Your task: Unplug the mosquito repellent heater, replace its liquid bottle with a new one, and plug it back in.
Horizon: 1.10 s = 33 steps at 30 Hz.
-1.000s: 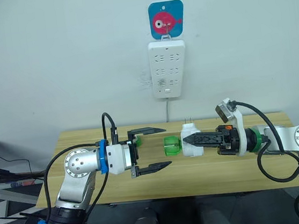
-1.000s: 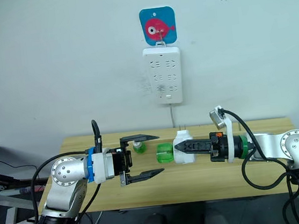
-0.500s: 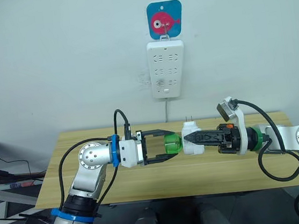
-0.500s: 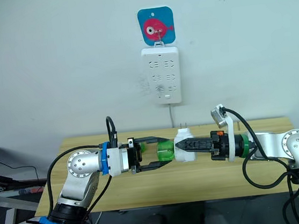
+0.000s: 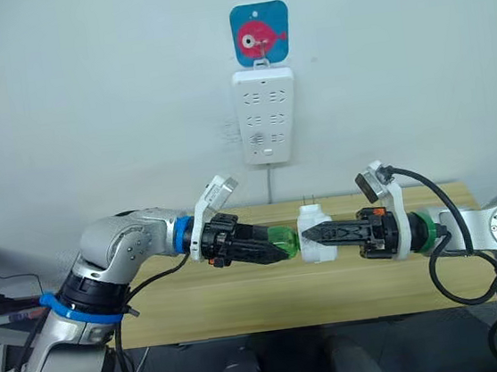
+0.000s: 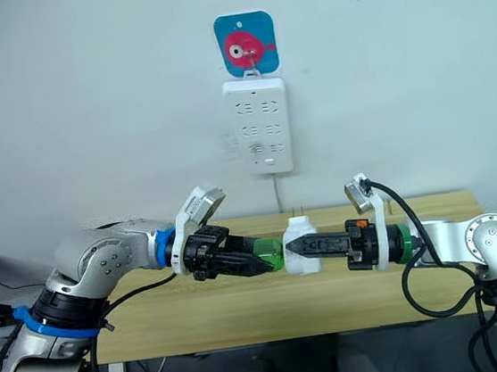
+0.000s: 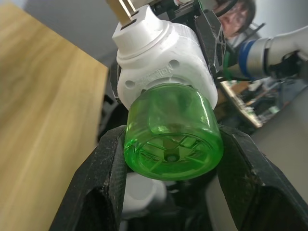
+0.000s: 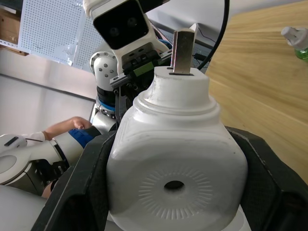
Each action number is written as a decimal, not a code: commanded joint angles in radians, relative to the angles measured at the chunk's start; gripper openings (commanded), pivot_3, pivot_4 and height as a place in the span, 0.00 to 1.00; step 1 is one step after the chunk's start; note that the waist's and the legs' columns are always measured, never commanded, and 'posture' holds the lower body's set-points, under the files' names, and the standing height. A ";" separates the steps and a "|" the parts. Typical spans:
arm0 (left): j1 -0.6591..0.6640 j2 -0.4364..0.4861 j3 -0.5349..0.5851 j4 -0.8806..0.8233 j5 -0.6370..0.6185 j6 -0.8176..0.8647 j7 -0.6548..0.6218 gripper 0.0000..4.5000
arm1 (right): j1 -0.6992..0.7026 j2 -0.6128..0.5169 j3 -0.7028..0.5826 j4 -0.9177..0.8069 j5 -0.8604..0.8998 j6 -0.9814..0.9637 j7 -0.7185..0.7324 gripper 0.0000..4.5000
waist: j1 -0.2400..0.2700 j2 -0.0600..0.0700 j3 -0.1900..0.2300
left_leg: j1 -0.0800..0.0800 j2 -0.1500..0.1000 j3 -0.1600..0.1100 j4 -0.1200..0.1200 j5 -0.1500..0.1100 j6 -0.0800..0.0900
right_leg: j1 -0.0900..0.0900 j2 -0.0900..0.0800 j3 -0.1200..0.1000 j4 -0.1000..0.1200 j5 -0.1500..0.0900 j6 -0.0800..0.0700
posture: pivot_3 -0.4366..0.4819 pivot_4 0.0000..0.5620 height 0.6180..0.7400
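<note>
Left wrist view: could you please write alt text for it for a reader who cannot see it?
The left gripper is shut on the green liquid bottle, which is still seated in the white mosquito repellent heater. A wooden table lies behind.

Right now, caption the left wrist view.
Left gripper clamps the green bottle seated in the white heater.

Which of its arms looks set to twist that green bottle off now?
The left. Its left gripper is closed around the green bottle, ready to turn it, while the right gripper clamps the white heater to hold it steady above the table.
</note>
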 commanded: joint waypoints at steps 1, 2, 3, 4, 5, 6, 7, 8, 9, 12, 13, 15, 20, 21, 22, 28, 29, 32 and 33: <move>0.012 -0.003 0.095 0.010 0.020 -0.026 0.050 0.51 | 0.003 -0.028 -0.008 -0.023 0.023 0.017 0.009 0.67 | -0.001 0.000 0.000 | 0.000 0.000 0.000 0.000 0.000 0.000 | 0.000 0.000 0.000 0.000 0.000 0.000 | 0.57 0.30 0.94; 0.018 -0.015 0.109 0.009 0.009 -0.020 0.067 0.51 | 0.005 -0.028 -0.009 -0.024 0.023 0.014 0.007 0.67 | -0.001 0.000 0.000 | 0.000 0.001 0.000 0.000 0.000 0.000 | 0.000 0.000 0.000 0.000 0.000 0.000 | 0.57 0.30 0.94; 0.030 -0.024 0.117 0.001 0.018 -0.037 0.085 0.51 | 0.006 -0.028 -0.010 -0.024 0.023 0.011 0.006 0.67 | -0.001 0.000 0.000 | 0.000 0.001 0.000 0.000 0.000 0.000 | 0.000 0.000 0.000 0.000 0.000 0.000 | 0.57 0.30 0.94; 0.049 -0.019 0.113 -0.018 0.027 -0.050 0.074 0.59 | 0.007 -0.026 -0.013 -0.023 0.023 0.007 0.005 0.67 | -0.001 0.000 0.000 | 0.000 0.001 0.000 0.000 0.000 0.000 | 0.000 -0.001 0.000 0.000 0.000 0.000 | 0.57 0.30 0.94; 0.065 -0.015 0.109 -0.034 0.037 -0.063 0.068 0.67 | 0.008 -0.025 -0.015 -0.021 0.023 0.005 0.004 0.67 | -0.001 0.000 0.000 | 0.000 0.000 0.000 0.000 0.000 0.000 | 0.000 -0.001 0.001 0.000 0.000 0.000 | 0.57 0.30 0.94; 0.080 -0.010 0.105 -0.050 0.053 -0.086 0.060 0.72 | 0.008 -0.024 -0.016 -0.020 0.023 0.004 0.004 0.67 | -0.001 0.000 0.000 | 0.000 0.000 0.001 0.000 0.000 0.000 | 0.000 -0.001 0.001 0.000 0.000 0.000 | 0.57 0.30 0.94; 0.101 -0.004 0.097 -0.069 0.080 -0.122 0.054 0.77 | 0.008 -0.021 -0.020 -0.015 0.023 0.001 0.002 0.67 | -0.001 0.000 0.000 | 0.000 0.000 0.001 0.000 0.000 0.000 | 0.000 -0.001 0.001 0.000 0.000 0.000 | 0.57 0.30 0.94; 0.125 -0.011 0.101 -0.086 0.123 -0.188 0.066 0.84 | 0.006 -0.016 -0.026 -0.008 0.023 -0.003 0.000 0.67 | -0.001 0.000 0.000 | 0.000 0.001 0.001 0.000 0.000 0.000 | -0.001 -0.001 0.001 0.000 0.000 0.000 | 0.57 0.30 0.94; 0.150 0.003 0.088 -0.108 0.165 -0.249 0.045 0.91 | 0.005 -0.011 -0.031 -0.001 0.023 -0.006 -0.003 0.67 | 0.000 0.000 0.000 | 0.000 0.001 0.002 -0.001 0.000 0.000 | -0.001 -0.001 0.002 -0.001 0.000 0.000 | 0.57 0.30 0.94; 0.215 0.021 0.081 -0.149 0.272 -0.419 0.011 1.00 | 0.003 -0.002 -0.046 0.019 0.023 -0.009 -0.007 0.67 | 0.002 0.000 0.000 | 0.000 0.000 0.003 -0.001 0.000 0.000 | -0.001 -0.002 0.002 -0.001 0.000 0.000 | 0.57 0.29 0.94; 0.241 0.017 0.078 -0.153 0.338 -0.534 0.004 1.00 | 0.002 -0.002 -0.049 0.024 0.023 -0.008 -0.009 0.67 | 0.003 0.000 0.000 | 0.000 0.000 0.003 -0.001 0.000 0.000 | -0.001 -0.002 0.002 -0.001 0.000 0.000 | 0.57 0.29 0.94; 0.291 -0.007 0.075 -0.142 0.453 -0.774 -0.012 1.00 | 0.001 -0.003 -0.053 0.032 0.023 -0.005 -0.011 0.67 | 0.008 0.000 0.000 | 0.000 0.000 0.003 -0.001 0.000 0.000 | 0.000 -0.003 0.003 -0.001 0.000 0.000 | 0.57 0.29 0.94; 0.354 -0.117 0.096 -0.065 0.561 -1.225 -0.040 1.00 | -0.010 0.011 -0.060 0.048 0.023 -0.002 -0.020 0.67 | 0.030 0.000 0.000 | 0.000 -0.001 0.006 0.000 0.000 0.000 | 0.000 -0.005 0.004 -0.002 0.000 0.000 | 0.57 0.28 0.94; 0.356 -0.137 0.102 -0.054 0.564 -1.274 -0.038 1.00 | -0.012 0.012 -0.060 0.048 0.023 0.000 -0.020 0.67 | 0.033 0.000 0.000 | 0.000 -0.001 0.006 0.000 0.000 0.000 | 0.000 -0.006 0.004 -0.001 0.000 0.000 | 0.57 0.28 0.94; 0.354 -0.151 0.104 -0.050 0.561 -1.299 -0.039 1.00 | -0.013 0.010 -0.059 0.048 0.023 0.005 -0.019 0.67 | 0.035 0.000 0.000 | -0.001 -0.001 0.006 0.000 0.000 0.000 | 0.000 -0.007 0.004 -0.001 0.000 0.000 | 0.57 0.28 0.94; 0.314 -0.199 0.083 0.010 0.577 -1.408 -0.042 1.00 | -0.015 -0.002 -0.056 0.041 0.023 0.021 -0.015 0.67 | 0.036 0.000 0.000 | 0.000 -0.002 0.006 0.000 0.000 0.000 | 0.000 -0.005 0.003 -0.001 0.000 0.000 | 0.57 0.27 0.94; 0.305 -0.205 0.075 0.024 0.585 -1.424 -0.044 1.00 | -0.014 -0.003 -0.056 0.039 0.023 0.023 -0.014 0.67 | 0.036 0.000 0.000 | 0.000 -0.002 0.006 0.000 0.000 0.000 | 0.000 -0.005 0.003 -0.001 0.000 0.000 | 0.57 0.27 0.94; 0.285 -0.220 0.054 0.051 0.601 -1.450 -0.048 1.00 | -0.014 -0.003 -0.055 0.036 0.023 0.024 -0.014 0.67 | 0.035 0.000 0.000 | 0.000 -0.002 0.006 0.000 0.000 0.000 | 0.000 -0.005 0.003 0.000 0.000 0.000 | 0.56 0.28 0.94; 0.281 -0.221 0.047 0.058 0.605 -1.451 -0.051 0.96 | -0.014 -0.002 -0.055 0.036 0.023 0.024 -0.015 0.67 | 0.035 0.000 0.000 | 0.000 -0.002 0.006 0.000 0.000 0.000 | 0.000 -0.005 0.003 0.000 0.000 0.000 | 0.56 0.28 0.94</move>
